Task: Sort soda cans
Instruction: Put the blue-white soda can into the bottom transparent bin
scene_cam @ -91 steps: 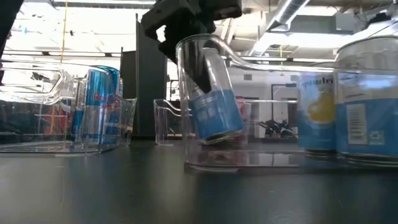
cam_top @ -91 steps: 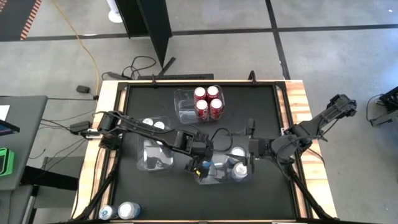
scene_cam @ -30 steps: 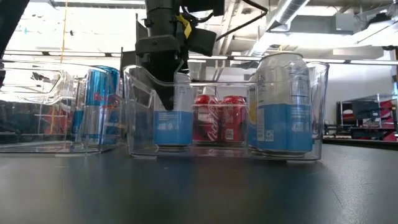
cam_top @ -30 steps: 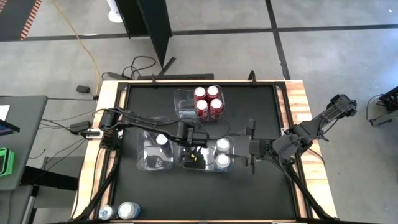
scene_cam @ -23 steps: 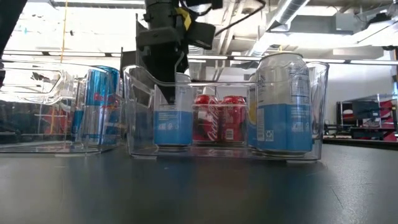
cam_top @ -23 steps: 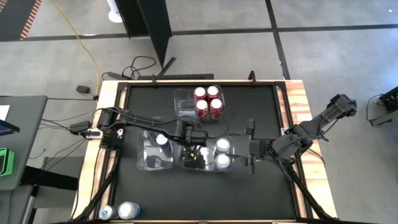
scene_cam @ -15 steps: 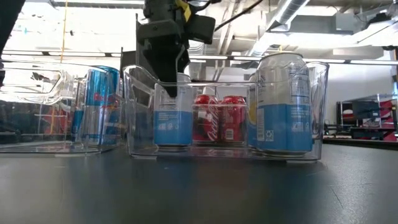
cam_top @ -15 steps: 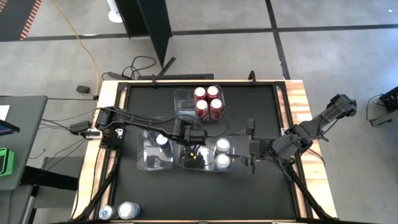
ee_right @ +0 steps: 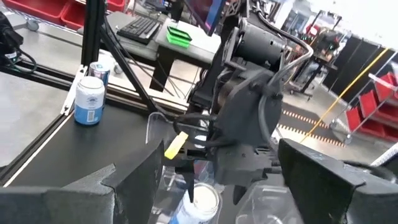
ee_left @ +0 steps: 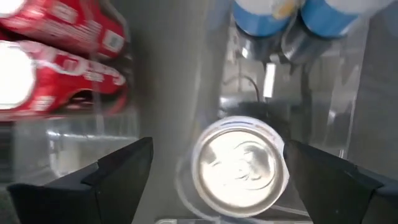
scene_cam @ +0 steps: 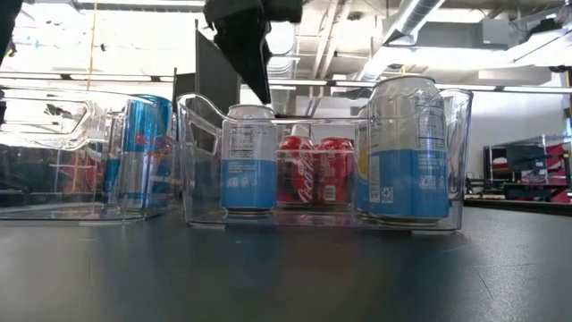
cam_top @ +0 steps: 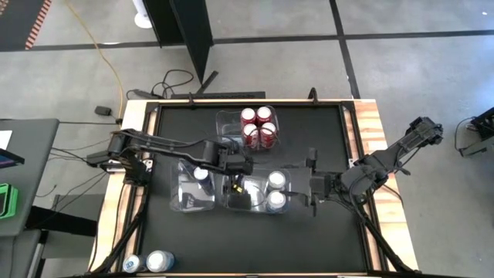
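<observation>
Soda cans are partly sorted, and the light-blue can (scene_cam: pixel 246 159) that the left gripper (cam_top: pixel 236 166) was lowering into the middle bin (scene_cam: pixel 201 125) a moment ago now stands upright there on its own. The fingers have lifted clear of it and hang spread just above its silver top (ee_left: pixel 241 163), touching nothing. To my eye this placement is done, and the arm is free for the next can.

Two more light-blue cans (cam_top: pixel 276 190) stand in the same bin, toward its far end from the released one. Four red cans (cam_top: pixel 258 126) stand in the right part of a bin just beyond the middle bin, and a dark-blue can (scene_cam: pixel 143 154) stands in the neighbouring bin. Two cans (cam_top: pixel 150 262) remain loose at the table's near-left corner, well apart from the middle bin.

The right gripper (cam_top: pixel 311 190) waits just beside the middle bin's right end, fingers spread, empty.
</observation>
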